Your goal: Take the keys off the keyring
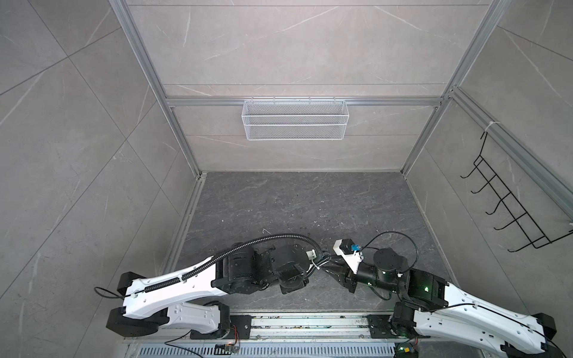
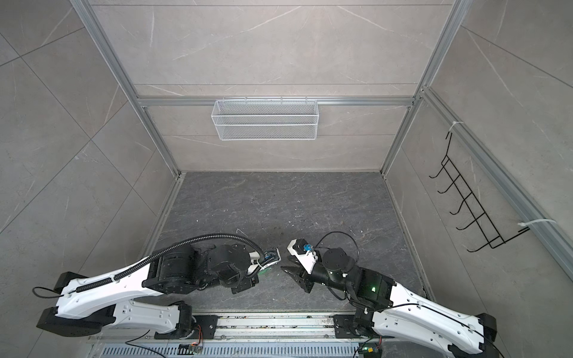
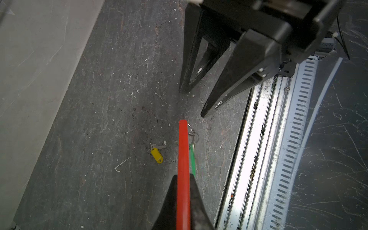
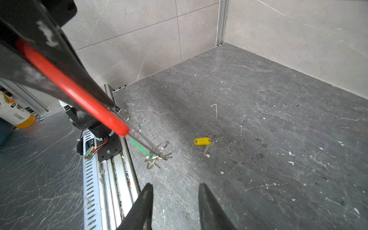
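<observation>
My left gripper [image 3: 183, 176] is shut on the red sleeve of the keyring [image 3: 183, 149], held above the floor. The sleeve also shows in the right wrist view, keyring [image 4: 79, 93], with thin metal wire running out of its end. The green-tagged key [image 3: 192, 157] hangs beside the sleeve on small silver rings [image 4: 159, 153]. The yellow-tagged key [image 3: 157, 155] lies loose on the dark floor, off the ring, yellow-tagged key [image 4: 202, 141]. My right gripper [image 4: 176, 187] is open and empty, its tips a short way from the ring's end. In a top view the right gripper [image 2: 286, 269] faces the left arm's wrist.
A white mesh basket [image 1: 294, 119] hangs on the back wall. A black hook rack [image 1: 511, 210] hangs on the right wall. A metal rail [image 1: 310, 325] runs along the front edge of the floor. A bottle with an orange base [image 4: 14, 111] lies beyond the rail.
</observation>
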